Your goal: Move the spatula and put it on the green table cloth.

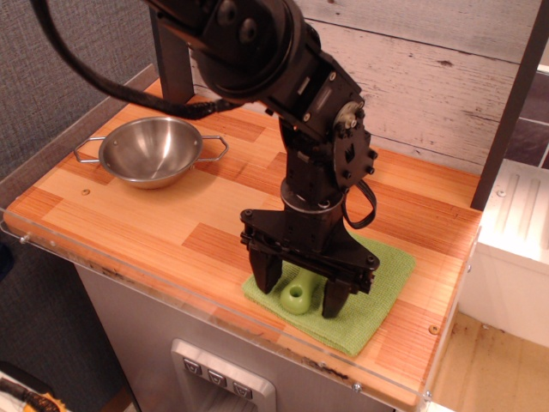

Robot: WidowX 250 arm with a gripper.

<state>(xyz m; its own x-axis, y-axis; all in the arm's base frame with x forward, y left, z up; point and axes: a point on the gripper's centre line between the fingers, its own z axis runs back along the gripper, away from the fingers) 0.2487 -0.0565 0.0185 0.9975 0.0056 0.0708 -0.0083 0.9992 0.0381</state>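
The green table cloth (377, 296) lies flat at the front right of the wooden counter. The spatula's lime-green handle (297, 296), with the hole at its end, rests on the cloth's front-left part. Its grey blade is hidden behind the gripper. My black gripper (300, 290) points straight down over the cloth, its two fingers spread wide apart on either side of the handle, with a gap to each. It is open and holds nothing.
A steel bowl (150, 152) with wire handles stands at the back left of the counter (154, 223). A clear acrylic lip runs along the counter's front edge. A dark post stands at the right, with a white unit beyond it.
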